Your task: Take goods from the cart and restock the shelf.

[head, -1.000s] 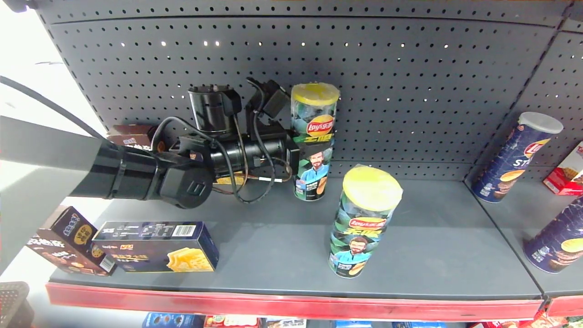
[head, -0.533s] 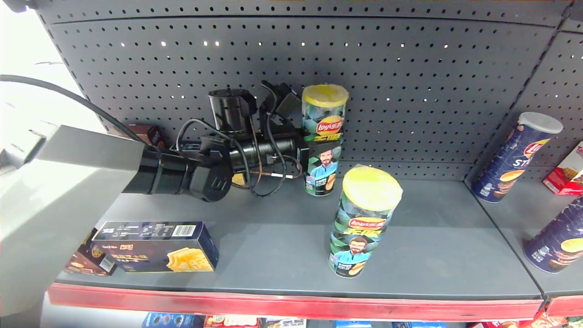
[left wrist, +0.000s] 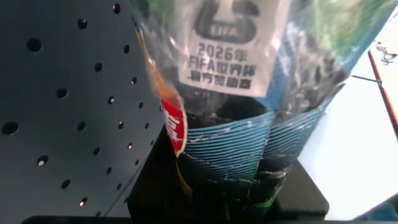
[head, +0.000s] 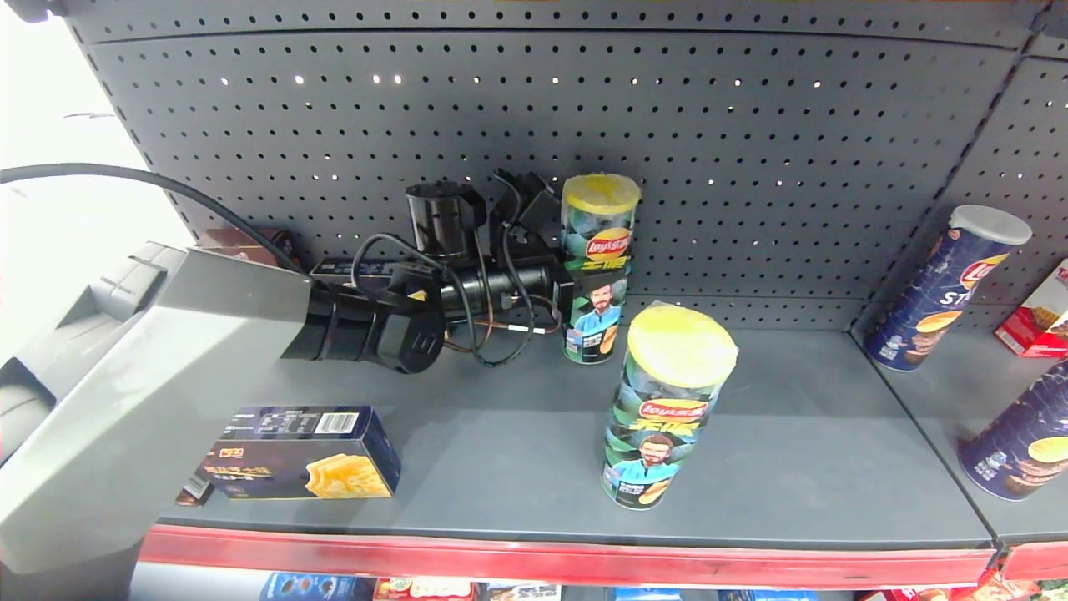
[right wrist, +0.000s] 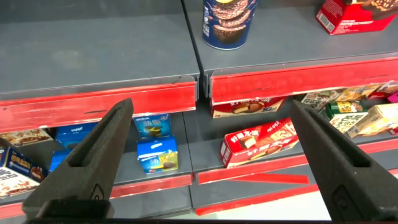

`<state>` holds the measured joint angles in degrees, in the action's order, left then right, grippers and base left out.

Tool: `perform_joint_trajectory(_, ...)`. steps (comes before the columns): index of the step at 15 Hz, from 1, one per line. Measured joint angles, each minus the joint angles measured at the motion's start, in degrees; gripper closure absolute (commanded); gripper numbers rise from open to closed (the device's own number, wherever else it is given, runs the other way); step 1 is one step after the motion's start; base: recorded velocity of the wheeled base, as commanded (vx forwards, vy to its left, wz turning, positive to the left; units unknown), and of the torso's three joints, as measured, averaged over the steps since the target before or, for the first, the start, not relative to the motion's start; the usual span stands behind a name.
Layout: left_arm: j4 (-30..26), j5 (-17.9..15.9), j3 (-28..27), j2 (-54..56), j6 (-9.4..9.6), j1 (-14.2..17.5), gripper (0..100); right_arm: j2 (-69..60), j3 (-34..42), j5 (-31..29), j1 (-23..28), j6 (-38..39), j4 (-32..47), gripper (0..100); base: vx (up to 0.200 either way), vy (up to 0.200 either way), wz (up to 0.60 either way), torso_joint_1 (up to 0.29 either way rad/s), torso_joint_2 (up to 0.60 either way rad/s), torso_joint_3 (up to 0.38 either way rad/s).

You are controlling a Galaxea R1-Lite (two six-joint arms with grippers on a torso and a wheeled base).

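Yellow-lidded green chip can (head: 599,250) upright at back of grey shelf (head: 501,451), close to pegboard (head: 751,167), left jaws clamped on its middle. Matching can (head: 667,409) stands nearer front edge, apart. Right jaws apart, before lower red-edged shelves (right wrist: 99,106).

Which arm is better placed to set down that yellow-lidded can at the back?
Left. The left gripper is shut on the can, upright near the back panel; the right gripper hangs open and empty, facing lower shelves.
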<state>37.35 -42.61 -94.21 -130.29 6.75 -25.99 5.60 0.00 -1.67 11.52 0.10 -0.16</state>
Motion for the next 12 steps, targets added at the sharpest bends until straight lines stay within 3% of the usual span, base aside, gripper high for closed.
perform_joint_trajectory(12,0.00,0.16,-2.82,-3.33,-0.06,-0.57,100,0.02,0.00,0.01,0.00,0.00,0.00,0,0.000,0.000,0.00,0.000,0.00,0.000)
